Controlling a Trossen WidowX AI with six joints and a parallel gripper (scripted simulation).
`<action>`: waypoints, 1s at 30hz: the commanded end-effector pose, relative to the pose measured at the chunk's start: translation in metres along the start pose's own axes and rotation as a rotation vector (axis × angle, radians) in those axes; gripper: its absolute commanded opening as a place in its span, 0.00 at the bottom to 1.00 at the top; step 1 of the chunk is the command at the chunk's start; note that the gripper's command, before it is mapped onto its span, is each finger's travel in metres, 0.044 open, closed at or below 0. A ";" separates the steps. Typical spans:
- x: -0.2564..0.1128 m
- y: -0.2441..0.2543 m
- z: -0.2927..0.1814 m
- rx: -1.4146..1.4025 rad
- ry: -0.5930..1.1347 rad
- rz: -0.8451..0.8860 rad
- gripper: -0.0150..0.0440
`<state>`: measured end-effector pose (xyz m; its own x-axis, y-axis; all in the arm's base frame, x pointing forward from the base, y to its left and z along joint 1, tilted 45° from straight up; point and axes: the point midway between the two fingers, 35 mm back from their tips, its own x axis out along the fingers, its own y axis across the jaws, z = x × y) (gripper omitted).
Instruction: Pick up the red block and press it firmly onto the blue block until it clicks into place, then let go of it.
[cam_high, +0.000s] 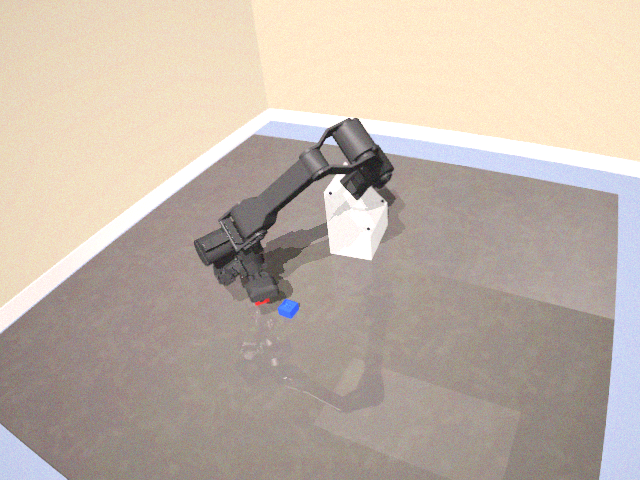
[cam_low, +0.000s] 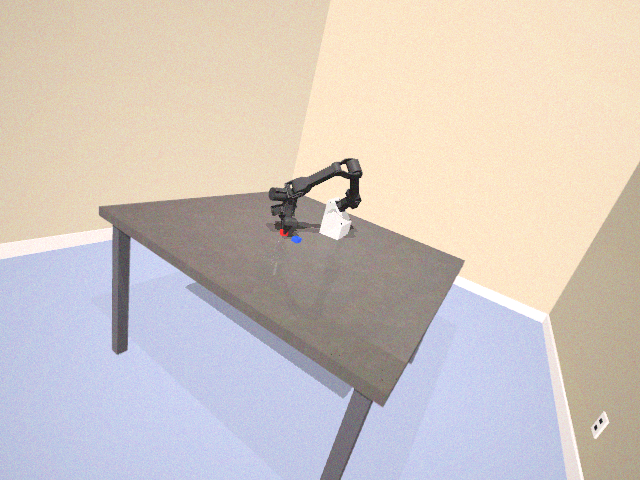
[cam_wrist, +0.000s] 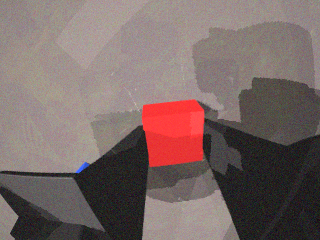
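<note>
Clamped between the partly closed fingers of the end effector (cam_high: 262, 290) (cam_low: 284, 228) (cam_wrist: 175, 145), the red block (cam_high: 262, 301) (cam_low: 283, 233) (cam_wrist: 173, 132) sits low over the bench (cam_high: 439, 330) (cam_low: 330, 279) (cam_wrist: 45, 75). Just beside it, apart from the grip, the blue block (cam_high: 288, 308) (cam_low: 296, 239) (cam_wrist: 83, 168) rests on the bench, with the white box-shaped stand (cam_high: 354, 235) (cam_low: 334, 226) farther back.

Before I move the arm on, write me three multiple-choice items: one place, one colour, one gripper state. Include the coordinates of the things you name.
1. Where is the blue block (cam_high: 288, 308) (cam_low: 296, 239)?
A) on the red block
B) on the tabletop
C) on the white base

2. What colour is the angular arm base (cam_high: 351, 235) (cam_low: 334, 226)?
A) white
B) green
C) yellow

3. The black parallel-jaw gripper (cam_wrist: 173, 134) is:
A) wide open
B) shut on nothing
C) shut on the red block (cam_high: 262, 301) (cam_low: 283, 233) (cam_wrist: 173, 134)

1 B: it sits beside the gripper, on the brown surface.
2 A: both room views show white faces.
3 C: fingers meet both red sides.
</note>
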<state>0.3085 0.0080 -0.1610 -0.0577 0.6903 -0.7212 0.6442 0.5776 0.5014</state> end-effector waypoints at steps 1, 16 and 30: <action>-0.001 0.000 -0.001 0.005 0.004 0.000 0.25; -0.069 0.007 0.006 0.006 -0.001 -0.004 0.25; -0.119 0.010 0.001 0.006 0.001 -0.004 0.25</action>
<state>0.3209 -0.0655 -0.0760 -0.0592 0.6914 -0.7201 0.6545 0.5715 0.4949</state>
